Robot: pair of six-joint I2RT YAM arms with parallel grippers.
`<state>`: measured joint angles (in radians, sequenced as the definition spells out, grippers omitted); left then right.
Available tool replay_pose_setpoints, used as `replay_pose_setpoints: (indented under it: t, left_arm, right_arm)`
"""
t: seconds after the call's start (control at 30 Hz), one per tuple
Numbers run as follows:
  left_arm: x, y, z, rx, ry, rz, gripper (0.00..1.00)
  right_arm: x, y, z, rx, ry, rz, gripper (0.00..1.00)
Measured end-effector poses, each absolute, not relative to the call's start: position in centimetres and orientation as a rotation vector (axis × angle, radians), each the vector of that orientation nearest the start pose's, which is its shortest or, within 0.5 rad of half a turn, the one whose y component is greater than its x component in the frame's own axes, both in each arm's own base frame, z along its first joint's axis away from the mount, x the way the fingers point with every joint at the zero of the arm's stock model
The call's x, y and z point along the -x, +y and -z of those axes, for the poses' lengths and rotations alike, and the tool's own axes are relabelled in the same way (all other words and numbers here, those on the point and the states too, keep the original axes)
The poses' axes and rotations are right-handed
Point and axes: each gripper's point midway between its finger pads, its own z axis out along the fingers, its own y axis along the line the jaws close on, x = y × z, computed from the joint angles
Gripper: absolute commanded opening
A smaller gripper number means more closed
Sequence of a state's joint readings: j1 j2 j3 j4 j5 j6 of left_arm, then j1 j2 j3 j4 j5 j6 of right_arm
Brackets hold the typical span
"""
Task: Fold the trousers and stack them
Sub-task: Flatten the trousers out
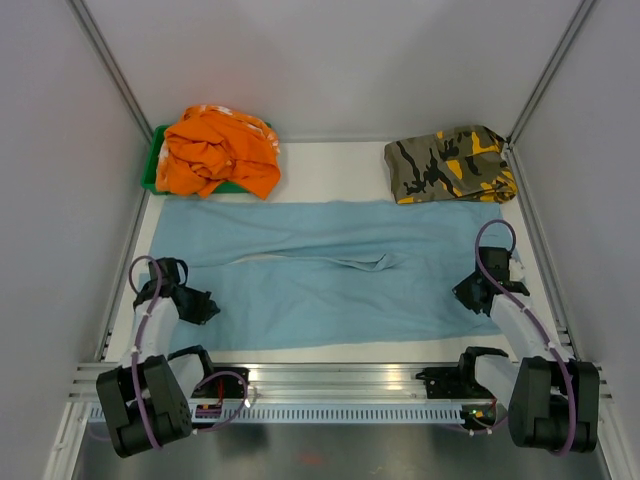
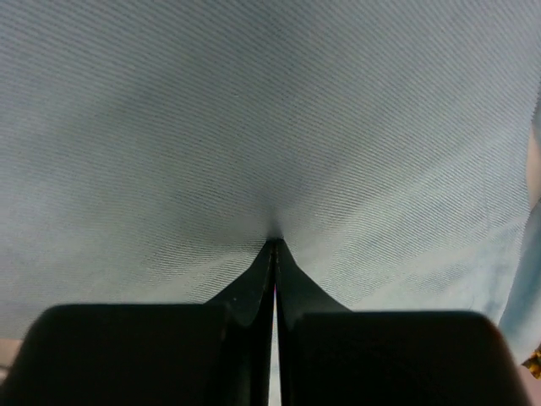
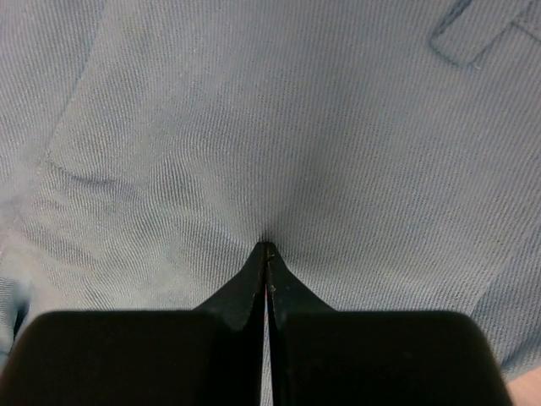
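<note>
The trousers [image 1: 330, 285] lie spread flat across the middle of the table [image 1: 330, 165]. Their long axis runs left to right, with the two legs side by side, one nearer the arms and one farther. The split between the legs opens toward the left, and a belt loop [image 3: 469, 38] shows in the right wrist view, so the waist appears to be on the right and the hems on the left. The left gripper [image 1: 200, 306] sits on the near leg at its left end. The right gripper [image 1: 468, 295] sits at the right end of the same near half. Each arm therefore holds the end nearest to it. In both wrist views the fingers are pressed together, with the blue cloth puckered into the tips, so both appear clamped on a pinch of the trousers. The likely fold carries the near half away from the arms and over the far leg, along the long axis. Both grips would then need to rise and travel together to keep the edge straight. Room beyond the far edge is tight. An orange garment [image 1: 220, 150] in a green tray [image 1: 152, 168] sits just beside it at back left. A camouflage garment [image 1: 448, 163] sits just beside it at back right. The bare strip of table near the arms is narrow.
</note>
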<state>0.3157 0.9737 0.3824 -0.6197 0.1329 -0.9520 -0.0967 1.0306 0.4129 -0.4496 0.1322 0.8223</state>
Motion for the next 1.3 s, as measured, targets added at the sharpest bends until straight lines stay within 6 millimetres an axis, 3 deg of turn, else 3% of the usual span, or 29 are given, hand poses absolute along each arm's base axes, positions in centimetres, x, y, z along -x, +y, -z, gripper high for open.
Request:
replay_pose_setpoints:
  t: [0.17, 0.27, 0.43, 0.5, 0.63, 0.73, 0.87, 1.03, 1.17, 1.3]
  left_arm:
    - [-17.4, 1.5, -1.9, 1.695, 2.343, 0.168, 0.02]
    - [-18.2, 2.4, -4.2, 1.659, 2.324, 0.126, 0.02]
    - [-20.3, 2.4, -8.5, 1.531, 2.259, 0.227, 0.02]
    - [-21.8, 2.2, -10.6, 1.458, 2.229, 0.283, 0.02]
    - [-25.6, 1.1, -13.6, 1.258, 2.189, 0.412, 0.02]
    - [-27.6, -0.7, -12.8, 1.122, 2.259, 0.464, 0.02]
    - [-28.8, -5.3, -9.4, 0.904, 2.482, 0.462, 0.02]
    - [-27.8, -12.2, -7.4, 0.560, 2.655, 0.420, 0.02]
    - [-26.9, -14.1, -6.6, 0.429, 2.675, 0.335, 0.02]
    - [-26.0, -14.6, -3.9, 0.393, 2.701, 0.242, 0.02]
  right_arm:
    - [-20.4, -1.4, -1.4, -1.250, 2.331, -0.063, 0.00]
    - [-19.2, -1.1, -1.6, -1.277, 2.343, -0.063, 0.00]
    - [-18.6, -0.3, -2.7, -1.261, 2.375, -0.111, 0.00]
    - [-20.2, 0.0, -4.9, -1.201, 2.346, -0.173, 0.00]
    - [-25.3, 0.6, -10.4, -1.015, 2.257, -0.302, 0.00]
    - [-28.7, 1.5, -11.8, -0.891, 2.278, -0.371, 0.00]
    - [-30.6, 4.5, -9.4, -0.734, 2.423, -0.425, 0.00]
    - [-29.0, 10.3, -5.9, -0.479, 2.620, -0.440, 0.01]
    - [-27.9, 12.6, -5.0, -0.361, 2.649, -0.428, 0.00]
    - [-26.2, 12.1, -2.4, -0.362, 2.686, -0.378, 0.00]
